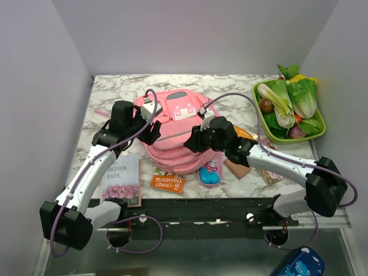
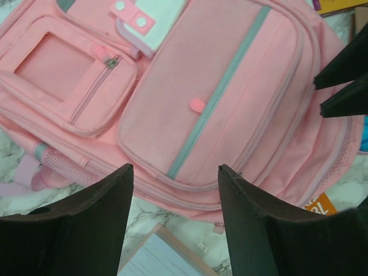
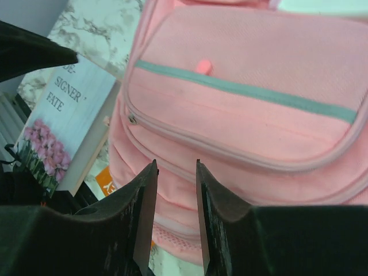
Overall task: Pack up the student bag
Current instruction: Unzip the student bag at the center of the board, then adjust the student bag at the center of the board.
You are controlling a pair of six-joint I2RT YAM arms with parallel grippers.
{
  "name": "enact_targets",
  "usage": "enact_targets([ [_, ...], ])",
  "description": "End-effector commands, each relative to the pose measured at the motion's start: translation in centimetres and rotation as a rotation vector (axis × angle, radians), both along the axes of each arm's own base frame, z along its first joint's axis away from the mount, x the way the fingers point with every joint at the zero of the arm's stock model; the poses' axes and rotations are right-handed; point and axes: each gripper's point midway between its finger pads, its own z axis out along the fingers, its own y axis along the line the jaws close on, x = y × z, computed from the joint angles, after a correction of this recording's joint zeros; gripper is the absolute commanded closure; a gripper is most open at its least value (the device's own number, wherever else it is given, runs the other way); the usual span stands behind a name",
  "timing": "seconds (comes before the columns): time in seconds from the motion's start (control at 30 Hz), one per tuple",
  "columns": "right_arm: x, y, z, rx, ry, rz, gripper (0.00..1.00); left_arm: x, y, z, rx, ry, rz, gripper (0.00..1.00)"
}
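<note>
The student bag lies flat on the marble tabletop with its front pockets facing up and the white flap patch at its far end. The left tool hangs over the bag's left near edge with its 2 fingers well apart and nothing between them; the large front pocket with its grey-green stripe fills the view beyond them. The right tool hangs over the bag's right side above the zip seams of that same pocket, its 2 fingers a narrow gap apart and clamped on nothing; I cannot tell whether the tips touch the fabric. A flowered book lies just left of the bag's near end. An orange book and a small pencil case sit just beside the bag's near edge. A green tray of vegetables stands well to the right of the bag
</note>
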Motion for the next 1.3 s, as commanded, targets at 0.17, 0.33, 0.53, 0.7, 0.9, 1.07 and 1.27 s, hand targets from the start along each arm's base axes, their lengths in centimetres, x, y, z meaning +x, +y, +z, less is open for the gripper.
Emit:
enact_targets([
  [0.17, -0.2, -5.1, -3.6, -0.035, 0.088, -0.219, 0.59, -2.5, -6.9, -2.3, 0.059, 0.025, -0.203, 0.30],
  [0.33, 0.3, -5.8, -3.7, -0.031, 0.084, -0.256, 0.59, -0.9, -8.8, -3.8, 0.144, -0.014, -0.230, 0.27],
  [0.53, -0.1, -5.9, -5.8, -0.038, 0.127, -0.268, 0.62, 0.9, -9.4, -4.7, 0.209, -0.066, -0.220, 0.20],
  [0.7, -1.0, -5.8, -7.4, -0.038, 0.169, -0.247, 0.65, 1.9, -9.5, -5.0, 0.223, -0.101, -0.194, 0.19],
  [0.9, -1.7, -6.0, -8.9, -0.048, 0.203, -0.235, 0.67, 0.8, -10.3, -5.9, 0.222, -0.069, -0.247, 0.22],
  [1.07, -1.7, -5.9, -8.9, -0.048, 0.201, -0.231, 0.69, -2.1, -11.2, -6.1, 0.207, -0.045, -0.342, 0.18],
  [1.27, -1.5, -5.7, -8.4, -0.039, 0.191, -0.229, 0.69, -1.3, -10.9, -6.8, 0.248, -0.060, -0.311, 0.18],
])
